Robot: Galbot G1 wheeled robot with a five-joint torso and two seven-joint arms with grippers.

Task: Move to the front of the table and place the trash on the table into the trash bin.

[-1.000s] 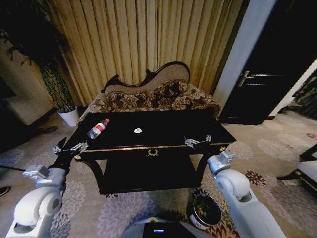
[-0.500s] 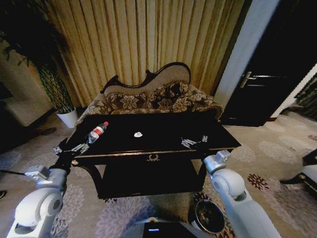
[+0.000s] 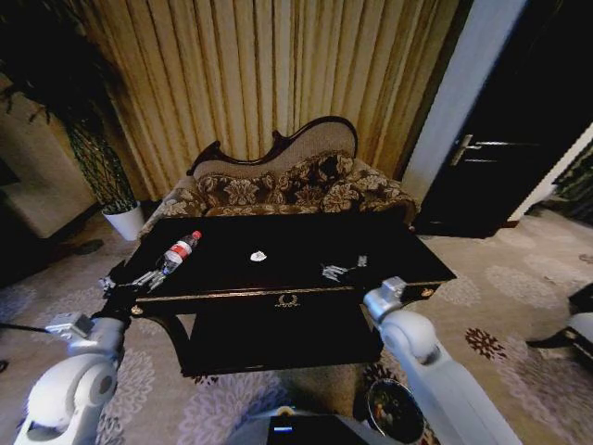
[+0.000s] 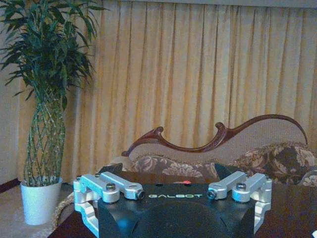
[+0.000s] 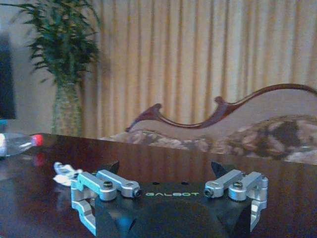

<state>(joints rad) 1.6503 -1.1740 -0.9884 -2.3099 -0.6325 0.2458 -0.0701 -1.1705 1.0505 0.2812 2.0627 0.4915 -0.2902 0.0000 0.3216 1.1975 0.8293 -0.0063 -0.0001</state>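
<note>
The dark table with gold trim stands right before me. The trash on it is a clear bottle with a red label lying near its left end, and a small white crumpled scrap at the middle. My left gripper hovers open at the table's front left corner, just short of the bottle. My right gripper is open over the tabletop, right of the scrap. The right wrist view has the bottle and scrap beyond the open fingers. The trash bin stands on the floor by my right arm.
A floral sofa with a carved back stands behind the table, before gold curtains. A plant in a white pot is at the back left, a dark door at the right. Patterned carpet surrounds the table.
The camera has come a little closer to the table. My right gripper has moved left, from the front right edge to over the tabletop. The left gripper stays by the front left corner.
</note>
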